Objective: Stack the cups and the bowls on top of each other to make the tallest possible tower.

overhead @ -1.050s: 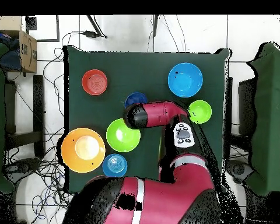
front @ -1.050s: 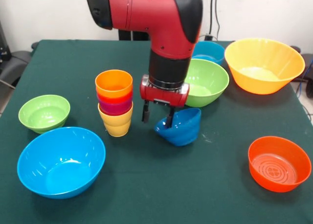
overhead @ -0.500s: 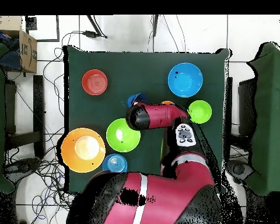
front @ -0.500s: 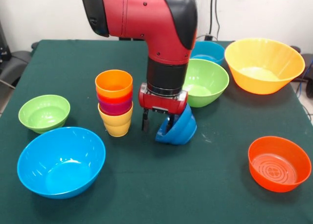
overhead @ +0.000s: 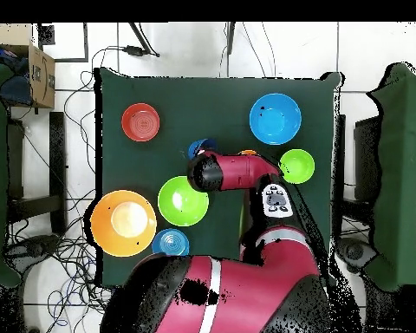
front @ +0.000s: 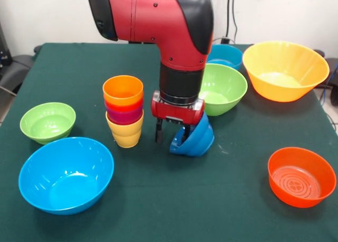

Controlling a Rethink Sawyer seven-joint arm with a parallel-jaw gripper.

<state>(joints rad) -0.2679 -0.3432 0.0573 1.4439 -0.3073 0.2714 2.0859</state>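
**Dark blue bowl tipped on its side at the pincer**

At the far left of the front view, a small green bowl (front: pixel 47 121) is seen upright on the green counter (front: pixel 79 62). Just in front of it, nearer the camera, a large light blue bowl (front: pixel 66 174) is set upright. To the right of these, the tower (front: pixel 124 111) is found: four cups nested one in another, with a yellow cup (front: pixel 125 133) at the base, a purple and a red-orange one above it, and an orange-yellow cup (front: pixel 123 90) on top.

Just right of the tower, the pincer (front: pixel 172 135) is held low over the counter, its fingers parted. One finger is set inside the rim of the dark blue bowl (front: pixel 194 138), the other outside it, but the bowl's wall is not gripped between them. The bowl is tilted onto its side, its opening turned towards the tower and its lower edge on the counter.

Behind the pincer, a larger green bowl (front: pixel 224 89) is placed, with a teal bowl (front: pixel 226 54) partly hidden beyond it. Further right, a large orange-yellow bowl (front: pixel 285 70) is seen at the far edge, and an orange-red bowl (front: pixel 301 176) stands well apart at the near right.
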